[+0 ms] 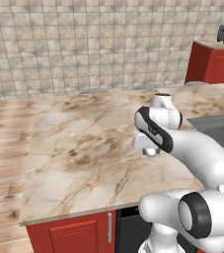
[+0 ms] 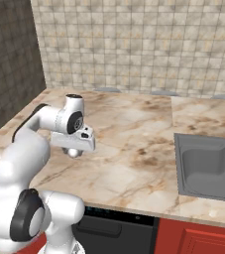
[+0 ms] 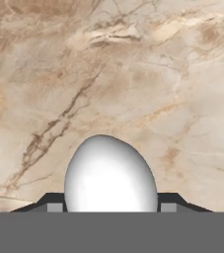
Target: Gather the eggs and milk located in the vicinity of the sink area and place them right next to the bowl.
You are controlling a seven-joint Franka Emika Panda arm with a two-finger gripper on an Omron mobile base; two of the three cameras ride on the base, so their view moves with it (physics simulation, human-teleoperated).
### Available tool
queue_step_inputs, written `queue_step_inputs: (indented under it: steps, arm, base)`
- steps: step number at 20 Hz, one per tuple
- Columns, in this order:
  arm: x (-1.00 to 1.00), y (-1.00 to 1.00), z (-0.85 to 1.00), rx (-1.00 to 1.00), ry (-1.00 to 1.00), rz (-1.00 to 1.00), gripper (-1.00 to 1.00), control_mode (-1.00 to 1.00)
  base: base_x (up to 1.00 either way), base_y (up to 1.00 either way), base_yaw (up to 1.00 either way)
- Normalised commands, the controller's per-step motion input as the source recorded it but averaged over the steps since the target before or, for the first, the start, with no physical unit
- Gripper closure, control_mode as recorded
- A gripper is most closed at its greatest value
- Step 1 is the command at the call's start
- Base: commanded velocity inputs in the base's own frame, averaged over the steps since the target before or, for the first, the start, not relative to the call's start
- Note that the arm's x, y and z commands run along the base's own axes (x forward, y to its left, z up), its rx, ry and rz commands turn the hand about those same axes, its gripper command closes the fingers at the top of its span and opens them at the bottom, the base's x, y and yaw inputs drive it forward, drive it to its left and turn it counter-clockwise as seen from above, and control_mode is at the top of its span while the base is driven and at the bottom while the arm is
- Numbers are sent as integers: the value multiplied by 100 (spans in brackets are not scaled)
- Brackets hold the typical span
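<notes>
The gripper [image 3: 108,207] clasps a pale egg [image 3: 109,175] between its dark fingertips, long axis pointing away from the hand, above bare marble counter [image 1: 74,143]. The sink [image 2: 208,166] lies well off to the arm's right; no bowl appears nearby.

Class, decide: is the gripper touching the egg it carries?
Touching. In the hand view the egg sits wedged between the gripper's dark fingertips, with no gap either side.
</notes>
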Motion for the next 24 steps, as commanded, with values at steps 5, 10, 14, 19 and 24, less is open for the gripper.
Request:
queue_step_inputs:
  steps: [5,10,14,19,24]
  arm:
    - [-65,1,98,0,-6,0,100,-100]
    - [-50,0,100,0,-10,0,100,-100]
    - [-22,0,34,0,-4,0,100,-100]
    - [0,0,0,0,0,0,100,-100]
    - [0,0,0,0,0,0,100,-100]
  base:
    - [0,0,0]
    - [0,0,0]
    - [0,0,0]
    - [0,0,0]
    - [0,0,0]
